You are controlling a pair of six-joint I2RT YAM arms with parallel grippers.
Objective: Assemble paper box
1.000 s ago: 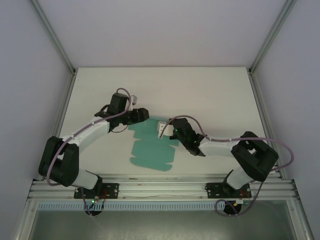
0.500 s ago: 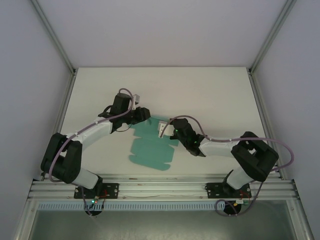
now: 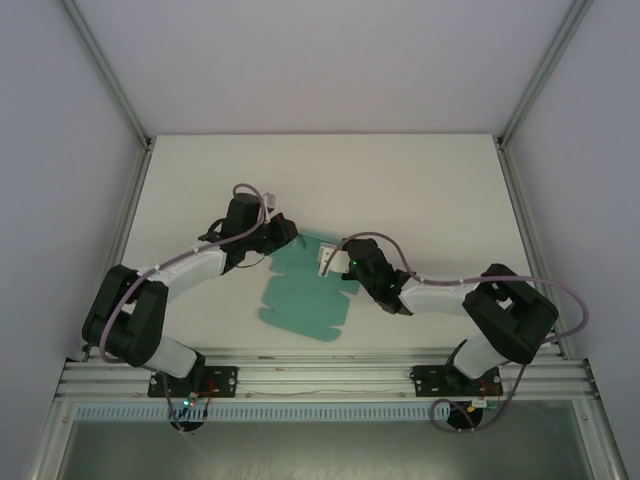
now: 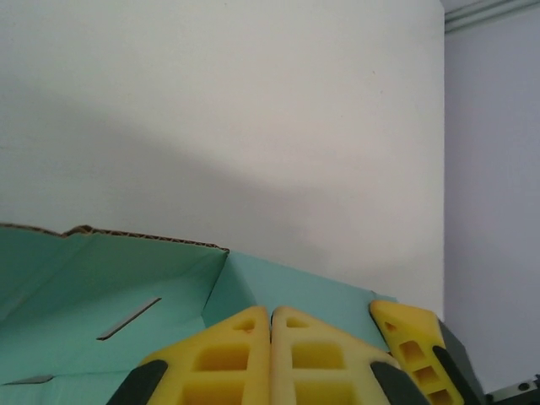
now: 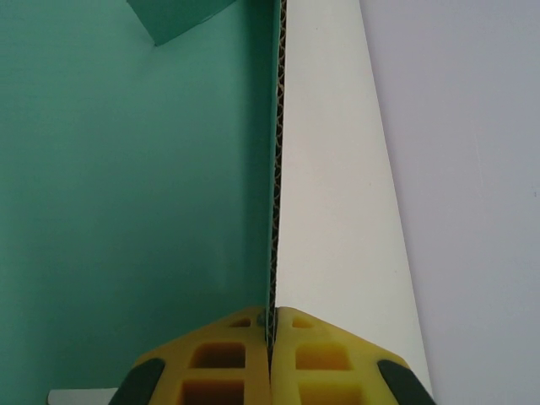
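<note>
The paper box (image 3: 300, 300) is a flat teal die-cut sheet lying on the white table (image 3: 420, 190) between the arms. Its far right flap (image 5: 126, 169) stands up on edge, teal on one face and white on the other. My right gripper (image 3: 324, 260) is shut on that flap's edge, and the corrugated edge runs straight out from between the yellow fingertips (image 5: 271, 314). My left gripper (image 3: 286, 232) is at the sheet's far left corner, fingers shut together (image 4: 270, 314) with nothing seen between them, just short of a raised teal panel (image 4: 295, 283).
A yellow finger of the other gripper (image 4: 409, 337) shows beside the raised panel. Grey walls with metal posts close in the table on the left, right and back. The aluminium base rail (image 3: 320, 375) runs along the near edge.
The left gripper has crept slightly right and lower toward the sheet's far corner, its elbow swinging in. The right gripper has held the raised flap still.
</note>
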